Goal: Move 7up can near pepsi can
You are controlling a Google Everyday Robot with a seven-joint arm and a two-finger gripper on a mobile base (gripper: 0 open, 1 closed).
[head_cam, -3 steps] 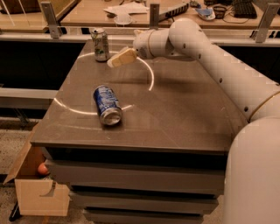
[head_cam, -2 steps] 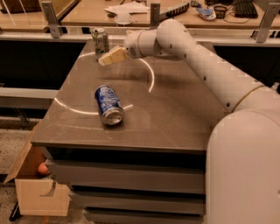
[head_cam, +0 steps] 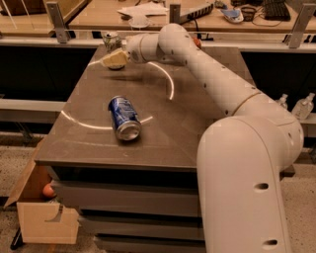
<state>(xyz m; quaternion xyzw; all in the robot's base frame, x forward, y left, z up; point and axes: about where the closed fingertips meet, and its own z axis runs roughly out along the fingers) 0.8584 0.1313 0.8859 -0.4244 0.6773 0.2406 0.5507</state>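
**A:** Starting up front: spotted a cardboard box [head_cam: 44, 222] on the floor, way lower and nearer than the hand [head_cam: 114, 59]. Then the pepsi can [head_cam: 124, 117], lying on its side on the surface [head_cam: 197, 128], well apart from the hand on its near side.

**B:** Yep. Found the hand out by the far left corner, at the end of the white arm [head_cam: 217, 84]. It's spread, not pressed together, honestly. Noticed the 7up can [head_cam: 111, 39] upright just behind the hand, by the far edge. Touching or not? Can't tell. Beyond that, a desk [head_cam: 98, 12] with papers [head_cam: 143, 9].
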